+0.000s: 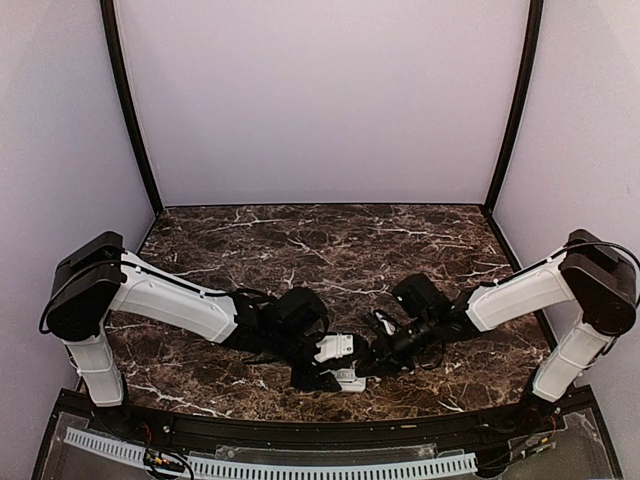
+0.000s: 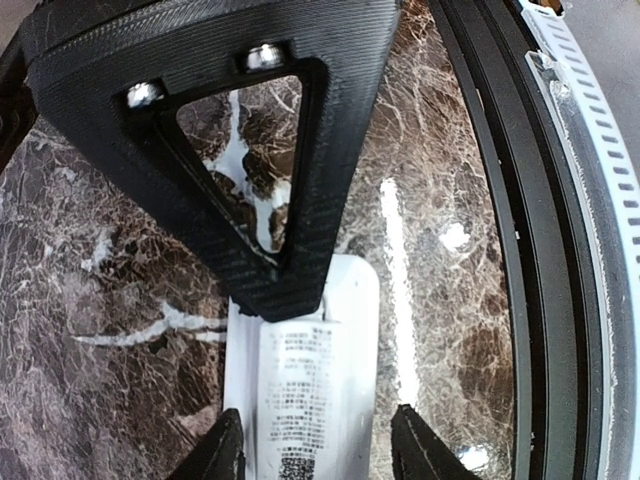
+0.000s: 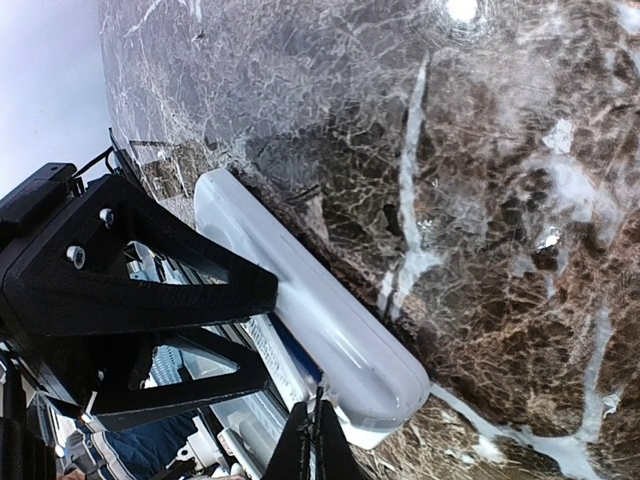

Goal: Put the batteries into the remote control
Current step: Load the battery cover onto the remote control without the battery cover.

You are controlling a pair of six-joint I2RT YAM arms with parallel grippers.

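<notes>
nearest the arms' bases, just inside the black rail (image 2: 500, 250) at the near edge of the worktop (image 2: 100, 300), the remote control (image 2: 300, 400) is seen lying flat with its plain back and printed label turned up. the left gripper (image 2: 315, 452) is set astride it: the 2 fingertips (image 2: 215, 455) stand part open at the long edges of the bar, a thin gap is seen at 1 side, and nothing is judged to be clamped. just beyond, the right gripper (image 3: 312, 440) is fully closed and empty. its joined tip is set at the end of the remote control away from the left gripper, seemingly touching it. the batteries cannot be made out in any view, so it cannot be told whether either is already seated.

the step in hand is judged to be work at the battery recess on the back while the bar is steadied. it is best done with the remote control held flat and back-up, fenced at its long edges by the left gripper so that it is not slid over the glossy marble, and with the recess left uncovered. the closed tip should be pressed lightly and along the length of the bar, not down on 1 corner, or the bar may be tipped or skated away. further off, the marble is seen to run to the pale back wall (image 1: 320, 100).
</notes>
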